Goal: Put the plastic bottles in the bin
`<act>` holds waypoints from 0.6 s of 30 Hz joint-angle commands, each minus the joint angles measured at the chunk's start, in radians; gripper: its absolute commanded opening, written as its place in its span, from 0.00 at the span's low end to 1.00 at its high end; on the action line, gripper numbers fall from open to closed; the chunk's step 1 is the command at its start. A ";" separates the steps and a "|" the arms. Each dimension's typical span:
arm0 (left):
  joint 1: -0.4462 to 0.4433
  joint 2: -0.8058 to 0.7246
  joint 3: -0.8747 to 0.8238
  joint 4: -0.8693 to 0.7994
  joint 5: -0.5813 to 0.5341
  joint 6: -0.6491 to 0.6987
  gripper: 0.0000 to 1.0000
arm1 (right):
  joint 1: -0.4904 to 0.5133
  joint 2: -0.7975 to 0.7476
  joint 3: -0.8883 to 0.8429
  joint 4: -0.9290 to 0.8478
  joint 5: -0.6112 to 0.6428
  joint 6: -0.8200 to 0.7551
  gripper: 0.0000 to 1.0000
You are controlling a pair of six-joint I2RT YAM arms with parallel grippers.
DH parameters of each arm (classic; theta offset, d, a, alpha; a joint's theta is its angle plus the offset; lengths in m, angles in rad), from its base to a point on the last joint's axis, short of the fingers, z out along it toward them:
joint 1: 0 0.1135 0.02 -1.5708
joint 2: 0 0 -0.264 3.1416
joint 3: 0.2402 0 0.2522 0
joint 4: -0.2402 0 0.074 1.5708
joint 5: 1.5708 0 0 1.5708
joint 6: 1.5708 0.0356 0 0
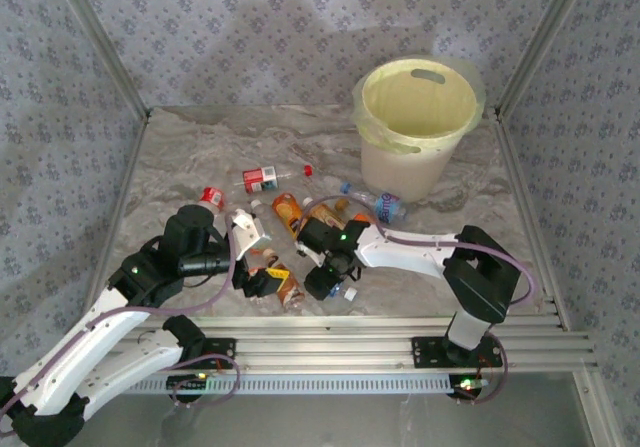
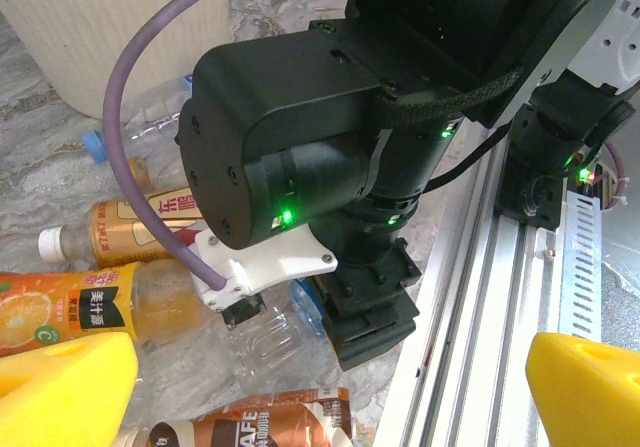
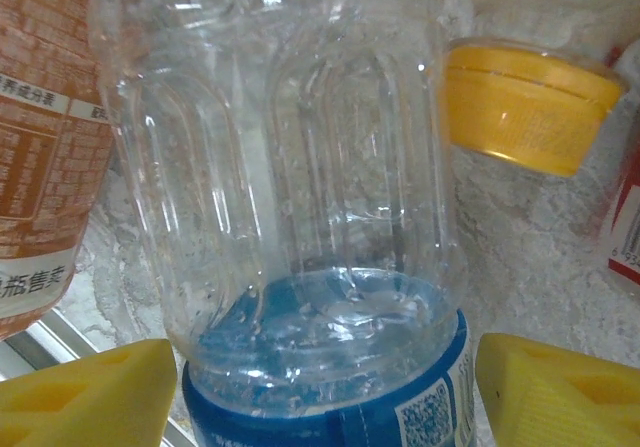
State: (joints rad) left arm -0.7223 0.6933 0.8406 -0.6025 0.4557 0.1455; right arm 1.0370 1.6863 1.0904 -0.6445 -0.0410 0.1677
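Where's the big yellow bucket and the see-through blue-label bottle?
big round cream-yellow plastic bin (image 1: pixel 402 172), top external view, outer wall.
clear plastic bottle with blue label (image 3: pixel 300 187), right wrist view, ribbed body.

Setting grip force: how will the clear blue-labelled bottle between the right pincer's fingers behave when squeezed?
The clear blue-labelled bottle looks empty, so probably light. Thin ribbed walls would likely dent. Lying on its side, it may roll.

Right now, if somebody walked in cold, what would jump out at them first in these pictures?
The big cream bin with its yellowish liner stands at the far right of the table, far larger than anything else. Next comes the litter of plastic bottles lying mid-table. Close up, the right hand straddles a clear bottle with a blue label, a yellow pad on either side.
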 commanded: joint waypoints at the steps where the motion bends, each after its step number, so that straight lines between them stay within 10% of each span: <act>1: -0.006 -0.016 -0.008 0.010 0.002 -0.001 1.00 | 0.009 0.023 -0.001 -0.003 -0.005 -0.017 0.81; 18: -0.006 -0.014 -0.005 0.029 0.006 -0.007 1.00 | 0.020 -0.019 -0.030 0.003 0.004 -0.022 0.64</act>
State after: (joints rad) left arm -0.7223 0.6933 0.8402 -0.6010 0.4557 0.1452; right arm 1.0489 1.7061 1.0821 -0.6258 -0.0402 0.1490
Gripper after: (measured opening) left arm 0.995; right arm 0.646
